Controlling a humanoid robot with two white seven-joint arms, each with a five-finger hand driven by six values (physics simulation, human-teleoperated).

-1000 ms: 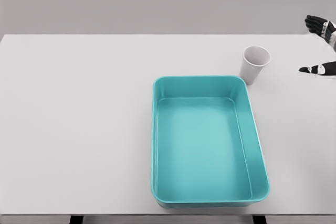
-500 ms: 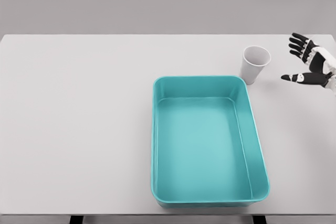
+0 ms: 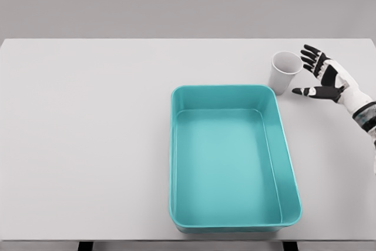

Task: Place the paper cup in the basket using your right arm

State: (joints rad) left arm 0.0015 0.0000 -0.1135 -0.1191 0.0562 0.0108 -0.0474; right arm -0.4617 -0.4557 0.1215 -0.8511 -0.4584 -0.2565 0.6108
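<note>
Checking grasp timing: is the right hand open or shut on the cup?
Open. The right hand has fingers spread beside the upright cup, with a gap between; nothing is held.

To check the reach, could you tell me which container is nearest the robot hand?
The white paper cup, just left of the open right robot hand; the teal basket lies farther.

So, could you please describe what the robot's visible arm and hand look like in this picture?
Only the right hand shows. It has four slim black fingers, a thumb with a pale patch along it, and white shell plates over the back of the hand. The white forearm carries a dark ribbed band at the wrist. No cables or markings are visible. The left arm is out of view.
</note>
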